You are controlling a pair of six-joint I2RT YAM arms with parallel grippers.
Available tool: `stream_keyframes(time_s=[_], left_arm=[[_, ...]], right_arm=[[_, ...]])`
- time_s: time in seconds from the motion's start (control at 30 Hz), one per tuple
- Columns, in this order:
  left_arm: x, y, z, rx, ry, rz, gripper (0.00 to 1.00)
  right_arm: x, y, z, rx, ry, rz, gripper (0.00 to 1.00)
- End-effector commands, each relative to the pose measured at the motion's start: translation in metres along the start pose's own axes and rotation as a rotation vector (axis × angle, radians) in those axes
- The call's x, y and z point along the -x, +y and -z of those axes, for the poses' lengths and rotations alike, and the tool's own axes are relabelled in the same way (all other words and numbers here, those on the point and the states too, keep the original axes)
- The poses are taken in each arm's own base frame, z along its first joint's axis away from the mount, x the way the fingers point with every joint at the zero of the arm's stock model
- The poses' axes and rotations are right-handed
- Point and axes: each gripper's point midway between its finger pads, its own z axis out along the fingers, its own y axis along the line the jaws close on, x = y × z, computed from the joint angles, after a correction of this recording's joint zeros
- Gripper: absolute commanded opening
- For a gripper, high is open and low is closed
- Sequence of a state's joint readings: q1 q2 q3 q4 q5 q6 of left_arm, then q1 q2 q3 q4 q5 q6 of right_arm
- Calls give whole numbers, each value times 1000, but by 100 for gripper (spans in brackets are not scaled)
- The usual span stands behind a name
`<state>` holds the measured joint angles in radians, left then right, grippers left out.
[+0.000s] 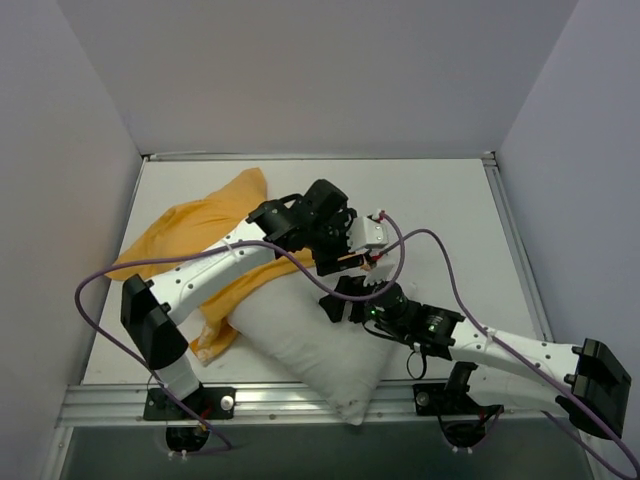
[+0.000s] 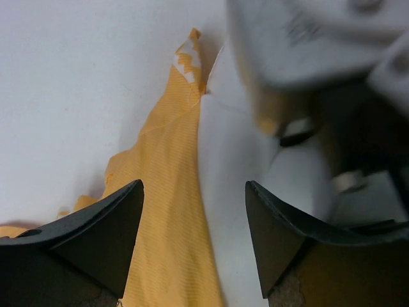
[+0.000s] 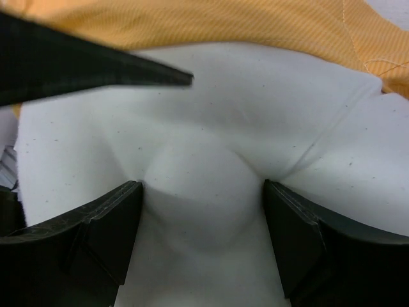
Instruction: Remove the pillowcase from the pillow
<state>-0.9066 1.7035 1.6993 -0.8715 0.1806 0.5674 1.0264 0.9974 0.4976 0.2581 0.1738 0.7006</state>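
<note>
The white pillow (image 1: 310, 350) lies at the near middle of the table, one corner over the front edge. The orange pillowcase (image 1: 190, 225) lies crumpled to its left and still covers its far left end. My left gripper (image 1: 338, 260) is open above the seam where the pillowcase (image 2: 166, 192) meets the pillow (image 2: 230, 160), and it holds nothing. My right gripper (image 1: 350, 300) is open and presses down into the pillow (image 3: 204, 128); a bulge of pillow stands between its jaws (image 3: 202, 192). The pillowcase edge (image 3: 223, 25) runs just beyond it. A left fingertip (image 3: 77, 64) reaches in at the upper left.
White walls close in the table (image 1: 440, 210) on the left, far and right sides. A metal rail (image 1: 300, 400) runs along the front edge. Purple cables (image 1: 440, 250) loop over both arms. The two grippers are close together over the pillow's far end.
</note>
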Motion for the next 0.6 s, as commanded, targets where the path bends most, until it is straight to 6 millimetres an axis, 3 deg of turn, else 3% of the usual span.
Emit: stream_keyframes(time_s=[0.0, 0.07, 0.27, 0.5, 0.57], left_arm=[[-7, 22, 26, 36, 12, 2, 73], [-25, 16, 25, -4, 63, -20, 73], [-50, 3, 29, -122, 80, 13, 74], [-58, 30, 18, -28, 141, 24, 73], [-59, 42, 12, 27, 152, 25, 67]], right_arm=[[-46, -21, 10, -35, 143, 14, 76], [-48, -23, 11, -32, 144, 6, 76], [-47, -21, 14, -10, 126, -14, 77], [-50, -22, 13, -22, 151, 12, 77], [-49, -21, 13, -17, 148, 10, 77]])
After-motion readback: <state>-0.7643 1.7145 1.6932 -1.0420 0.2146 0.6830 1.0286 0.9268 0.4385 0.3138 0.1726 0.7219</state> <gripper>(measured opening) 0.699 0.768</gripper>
